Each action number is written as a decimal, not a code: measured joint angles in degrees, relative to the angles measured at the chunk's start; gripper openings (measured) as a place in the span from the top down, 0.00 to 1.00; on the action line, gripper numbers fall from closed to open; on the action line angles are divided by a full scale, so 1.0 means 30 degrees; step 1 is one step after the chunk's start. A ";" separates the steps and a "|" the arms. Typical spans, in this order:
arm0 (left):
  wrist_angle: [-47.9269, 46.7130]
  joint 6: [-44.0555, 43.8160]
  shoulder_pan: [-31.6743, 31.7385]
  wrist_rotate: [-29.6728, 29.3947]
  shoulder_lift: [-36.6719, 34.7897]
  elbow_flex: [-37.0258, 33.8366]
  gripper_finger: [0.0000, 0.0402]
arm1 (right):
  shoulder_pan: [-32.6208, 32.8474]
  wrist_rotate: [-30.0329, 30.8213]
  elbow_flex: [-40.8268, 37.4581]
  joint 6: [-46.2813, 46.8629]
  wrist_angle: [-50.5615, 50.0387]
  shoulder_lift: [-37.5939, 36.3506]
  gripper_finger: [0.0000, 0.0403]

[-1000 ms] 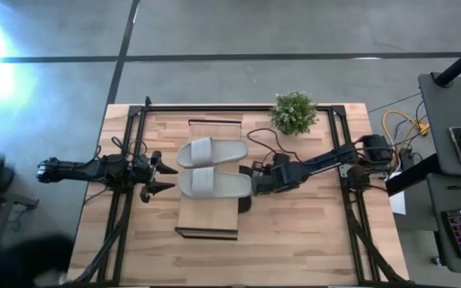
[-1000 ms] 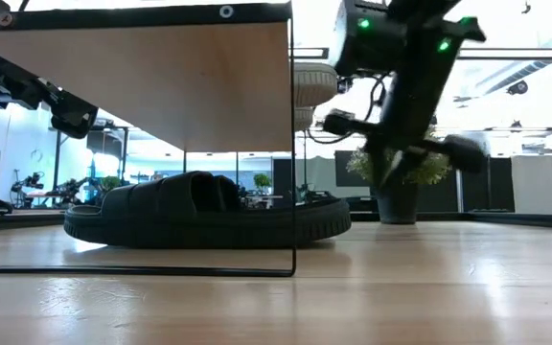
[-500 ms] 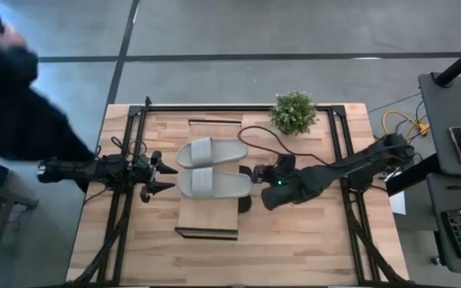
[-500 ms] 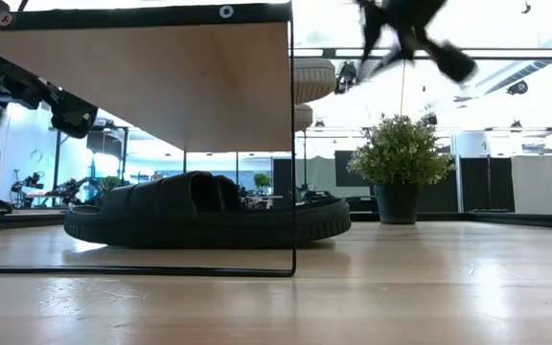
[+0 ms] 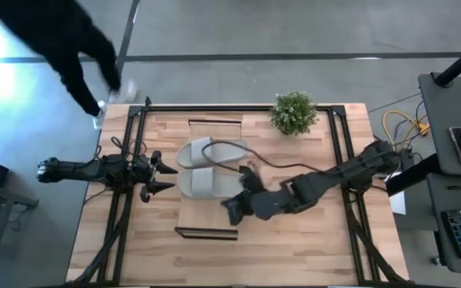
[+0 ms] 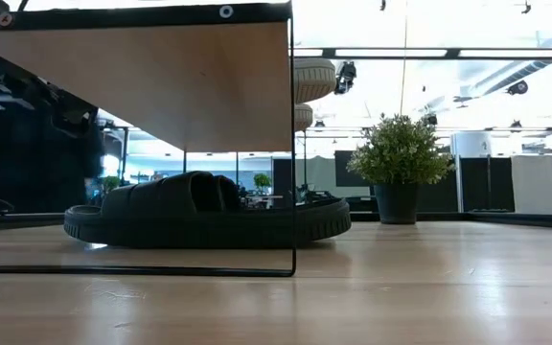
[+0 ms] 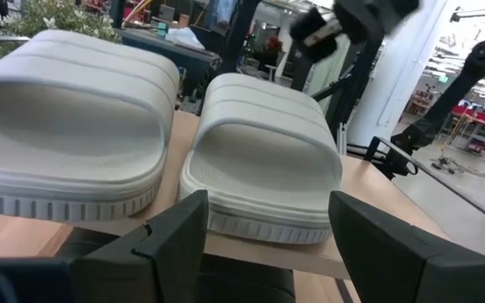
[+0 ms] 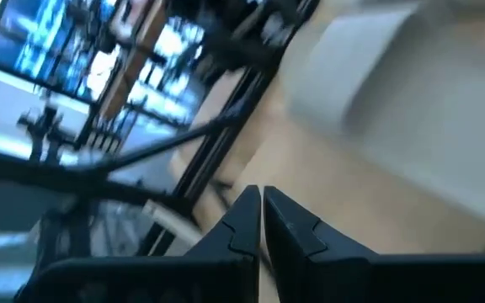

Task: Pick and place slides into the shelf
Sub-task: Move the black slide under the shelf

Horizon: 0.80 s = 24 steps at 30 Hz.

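Two light grey slides (image 5: 208, 166) lie side by side, soles down, on the shelf's plank top (image 5: 206, 221); the left wrist view shows them close up (image 7: 259, 160). One black slide (image 6: 209, 211) rests on the tabletop under the shelf plank (image 6: 161, 86); a second black one shows beside it. My left gripper (image 5: 163, 176) hovers open at the shelf's left side, level with the grey slides (image 7: 263, 244). My right gripper (image 5: 232, 211) is shut above the shelf's near half, its tips together (image 8: 261, 210), and is out of the low view.
A potted plant (image 5: 294, 112) stands at the far edge, right of the shelf (image 6: 401, 158). A person's dark sleeve (image 5: 78, 40) reaches over the table's far left corner. Cables (image 5: 250, 156) trail across the slides from the right arm. Bare tabletop (image 5: 294, 248) lies near and right.
My right gripper has risen from beside the shelf's right side, out of the low view, and swung toward the near-left, over the shelf's near half. A person's arm has come in over the far left corner. The slides have stayed put.
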 joint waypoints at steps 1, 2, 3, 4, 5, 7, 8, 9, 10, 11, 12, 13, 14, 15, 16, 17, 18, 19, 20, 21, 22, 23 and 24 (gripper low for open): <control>-0.0021 -0.0002 0.0000 0.0004 -0.0007 0.0000 0.42 | -0.0015 -0.0669 0.0409 0.0090 0.0051 0.0496 0.97; -0.0011 0.0001 0.0000 0.0003 -0.0004 0.0000 0.42 | -0.0015 -0.1265 0.0817 0.0231 0.0017 0.1028 0.97; 0.0003 0.0003 0.0000 0.0000 0.0007 0.0000 0.42 | 0.0004 -0.1824 0.1262 0.0274 -0.0015 0.1569 0.97; -0.0011 0.0005 0.0000 0.0001 0.0000 0.0000 0.42 | 0.0007 -0.2329 0.1736 0.0249 0.0016 0.2120 0.97; -0.0017 -0.0002 0.0000 0.0014 -0.0007 0.0000 0.42 | 0.0014 -0.2760 0.2185 0.0139 -0.0009 0.2647 0.97; -0.0001 -0.0001 0.0000 0.0006 0.0000 0.0000 0.42 | 0.0014 -0.3622 0.3206 -0.0341 -0.0057 0.3669 0.97; -0.0010 0.0001 0.0000 0.0006 -0.0006 0.0000 0.42 | 0.0014 -0.3992 0.3743 -0.0630 -0.0093 0.4125 0.97; -0.0005 0.0004 0.0000 0.0007 -0.0012 0.0000 0.42 | 0.0014 -0.4228 0.4353 -0.0959 -0.0427 0.4539 0.97; -0.0002 0.0000 0.0000 0.0000 -0.0015 0.0000 0.42 | 0.0014 -0.4323 0.5080 -0.1224 -0.1117 0.4970 0.97; -0.0010 0.0001 0.0000 0.0004 -0.0015 0.0000 0.42 | 0.0014 -0.4319 0.5894 -0.1470 -0.2038 0.5401 0.97; -0.0010 0.0001 0.0000 0.0007 -0.0015 0.0000 0.42 | 0.0022 -0.4291 0.6730 -0.1719 -0.3306 0.5795 0.97; -0.0008 0.0001 0.0000 0.0000 -0.0015 0.0000 0.42 | 0.0017 -0.4195 0.7625 -0.2007 -0.4760 0.6233 0.97; -0.0002 0.0002 0.0000 0.0000 -0.0012 0.0000 0.42 | 0.0022 -0.4059 0.8500 -0.2149 -0.6203 0.6648 0.97; -0.0010 0.0003 0.0000 0.0001 -0.0006 0.0000 0.42 | 0.0022 -0.3935 0.9342 -0.2158 -0.7671 0.7084 0.97; -0.0010 -0.0002 0.0000 0.0007 0.0007 0.0000 0.42 | 0.0022 -0.3903 1.0110 -0.2147 -0.9177 0.7478 0.97; -0.0002 -0.0002 0.0000 0.0000 0.0007 0.0000 0.42 | 0.0015 -0.3912 1.0839 -0.2153 -1.0442 0.7916 0.97; -0.0009 0.0001 0.0000 0.0000 0.0007 0.0000 0.42 | 0.0022 -0.3995 1.1510 -0.2174 -1.1387 0.8322 0.97; -0.0010 -0.0001 0.0000 0.0007 0.0007 0.0000 0.42 | 0.0022 -0.4245 1.2016 -0.2199 -1.2170 0.8679 0.97; -0.0005 0.0005 0.0000 0.0002 0.0007 0.0000 0.42 | 0.0022 -0.4536 1.2428 -0.2220 -1.2843 0.9026 0.97; -0.0007 0.0002 0.0000 0.0000 0.0005 0.0000 0.42 | 0.0014 -0.4761 1.2808 -0.2223 -1.3297 0.9371 0.97; -0.0010 -0.0002 0.0000 0.0007 -0.0003 0.0000 0.42 | 0.0010 -0.4911 1.3160 -0.2266 -1.3527 0.9673 0.97; -0.0010 -0.0002 0.0000 0.0007 -0.0015 0.0000 0.42 | 0.0014 -0.4901 1.3395 -0.2377 -1.3656 0.9883 0.97; -0.0003 -0.0002 0.0000 0.0001 -0.0014 0.0000 0.42 | 0.0011 -0.4899 1.3569 -0.2488 -1.3718 1.0083 0.97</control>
